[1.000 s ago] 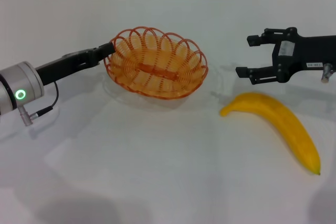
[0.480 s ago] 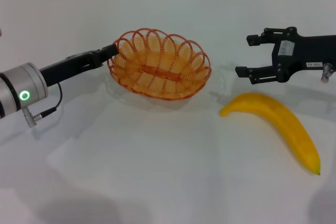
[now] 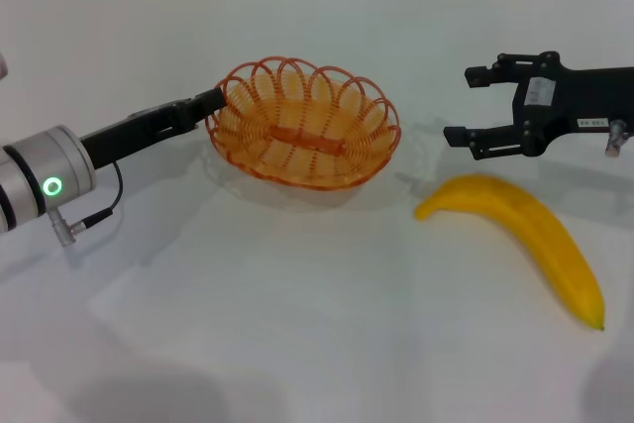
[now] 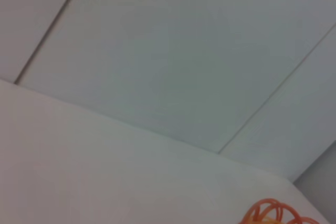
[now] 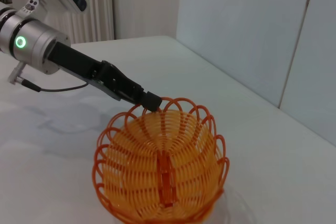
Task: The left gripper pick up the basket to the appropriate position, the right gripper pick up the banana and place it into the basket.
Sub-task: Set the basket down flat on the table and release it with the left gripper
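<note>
The basket point(image 3: 303, 124) is the landmark here: it sits on the white table point(image 3: 297, 324), with one end of its looped rim clamped between the closed fingers of the left gripper point(image 3: 210, 101). In the head view this gripper reaches the basket from the robot's left side, and the black arm behind it ends in a silver cuff with a green ring light point(image 3: 52, 186). The right wrist view shows the same grip: the left gripper's tip point(image 5: 149, 100) is pinched on the rim of the basket point(image 5: 163, 174), at the side far from that camera. The left wrist view shows only a small piece of the orange rim point(image 4: 273, 212) against the white table. The banana point(image 3: 525, 235) lies flat on the table to the right of the basket, well apart from it, its dark tip pointing away from the basket. The right gripper point(image 3: 470, 104) hovers just behind the banana, to the right of the basket, with its two fingers spread apart and holding nothing.
</note>
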`<state>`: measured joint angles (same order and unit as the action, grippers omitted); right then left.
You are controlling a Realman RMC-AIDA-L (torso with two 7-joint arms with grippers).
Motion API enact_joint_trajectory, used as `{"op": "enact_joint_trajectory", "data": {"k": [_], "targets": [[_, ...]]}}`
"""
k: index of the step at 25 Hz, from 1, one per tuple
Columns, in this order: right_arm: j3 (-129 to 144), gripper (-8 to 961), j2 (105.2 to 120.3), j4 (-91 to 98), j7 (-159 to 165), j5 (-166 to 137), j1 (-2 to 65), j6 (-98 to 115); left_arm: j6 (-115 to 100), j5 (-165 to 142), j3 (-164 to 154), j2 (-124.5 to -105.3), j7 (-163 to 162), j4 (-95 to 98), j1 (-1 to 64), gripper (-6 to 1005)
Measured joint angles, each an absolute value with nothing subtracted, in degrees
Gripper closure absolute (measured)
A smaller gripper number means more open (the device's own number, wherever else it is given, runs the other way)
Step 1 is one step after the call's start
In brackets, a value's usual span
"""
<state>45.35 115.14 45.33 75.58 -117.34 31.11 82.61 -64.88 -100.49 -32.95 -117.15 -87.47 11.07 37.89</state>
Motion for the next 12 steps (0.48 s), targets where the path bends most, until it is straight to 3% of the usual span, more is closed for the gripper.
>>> {"op": "enact_joint_trajectory", "data": {"k": [12], "targets": [[45.5,92,115.13,45.2,75.6,-117.6,31.1,82.5,-64.2,-100.5,-32.9,-117.12,-87.2,10.5,37.9,908]]}}
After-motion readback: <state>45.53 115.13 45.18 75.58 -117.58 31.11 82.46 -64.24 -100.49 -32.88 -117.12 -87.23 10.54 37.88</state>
